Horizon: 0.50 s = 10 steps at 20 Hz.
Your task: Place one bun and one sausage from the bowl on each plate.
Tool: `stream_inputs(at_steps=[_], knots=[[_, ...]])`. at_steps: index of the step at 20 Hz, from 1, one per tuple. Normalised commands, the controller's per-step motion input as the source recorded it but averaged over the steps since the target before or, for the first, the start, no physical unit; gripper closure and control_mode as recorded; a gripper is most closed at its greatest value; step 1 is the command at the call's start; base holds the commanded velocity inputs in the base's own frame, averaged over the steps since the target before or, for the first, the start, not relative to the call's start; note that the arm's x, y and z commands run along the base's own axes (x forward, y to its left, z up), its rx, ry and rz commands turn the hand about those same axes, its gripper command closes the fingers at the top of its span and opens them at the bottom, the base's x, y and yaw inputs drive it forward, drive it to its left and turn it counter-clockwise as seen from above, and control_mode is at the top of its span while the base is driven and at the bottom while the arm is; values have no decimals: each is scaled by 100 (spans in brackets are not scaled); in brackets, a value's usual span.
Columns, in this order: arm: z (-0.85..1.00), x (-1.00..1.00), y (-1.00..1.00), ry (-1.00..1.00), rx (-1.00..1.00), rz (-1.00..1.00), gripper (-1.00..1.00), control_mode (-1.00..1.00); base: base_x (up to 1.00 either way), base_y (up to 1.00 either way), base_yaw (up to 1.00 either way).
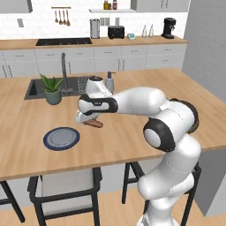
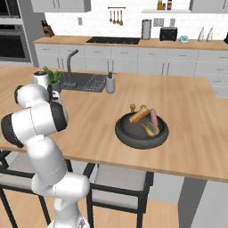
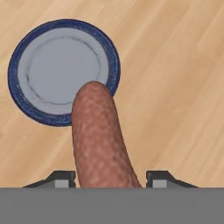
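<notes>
Carrying a sausage above the wooden desk, the gripper is held just short of the blue-rimmed plate. In the hand view the fingers are seen at either side of the sausage's base, clamped on it, so that it juts out ahead of the hand with its rounded tip overlapping the near rim of the plate. In the left base view the sausage is seen slung under the hand, a little above the wood and just to the right of the plate, which lies bare.

The grip at one end is probably chosen so that the far end can be lowered onto the plate first and the rest laid flat after it. A short move toward the plate's middle is judged to be needed before release; if it is let go here, the sausage may land across the rim and roll onto the desk.

The dark bowl is set well apart on the same desk, and the remaining buns and a sausage are kept in it as the stock for later trips. The step in hand is taken to be the first item for this plate; a bun is yet to be fetched.
</notes>
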Motion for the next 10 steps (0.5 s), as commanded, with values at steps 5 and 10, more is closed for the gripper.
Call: stream_inputs(at_steps=[5,10], knots=[[-13,34,76,-3,0,0,100,-100,0,0,0],[-29,27,41,0,0,-3,100,-100,0,0,0]])
